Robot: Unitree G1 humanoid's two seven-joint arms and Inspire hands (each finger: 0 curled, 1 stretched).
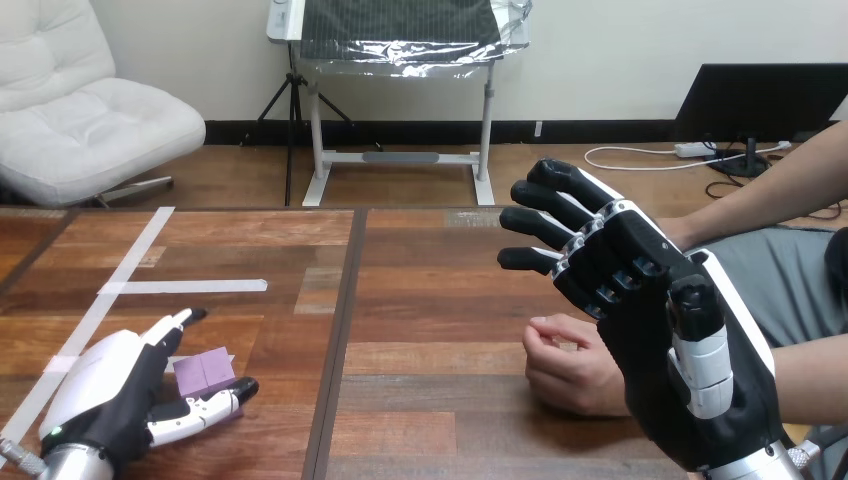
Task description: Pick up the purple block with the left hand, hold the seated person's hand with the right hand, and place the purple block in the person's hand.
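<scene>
Purple block (204, 372) lies on the wooden table (430, 300) at the head view's lower left, in the gap between the fingers and thumb of the left hand (100, 380). That hand hides the block's near edge, so I cannot tell whether it presses the block; it lies low on the table, back up, with its fingers nearly straight and opened wide around the block. The right hand (655, 340) is raised with its fingers partly bent and slightly apart, holding nothing, and it covers the wrist of the person's hand (562, 368), a loose fist resting on the table; whether the two touch cannot be made out.
</scene>
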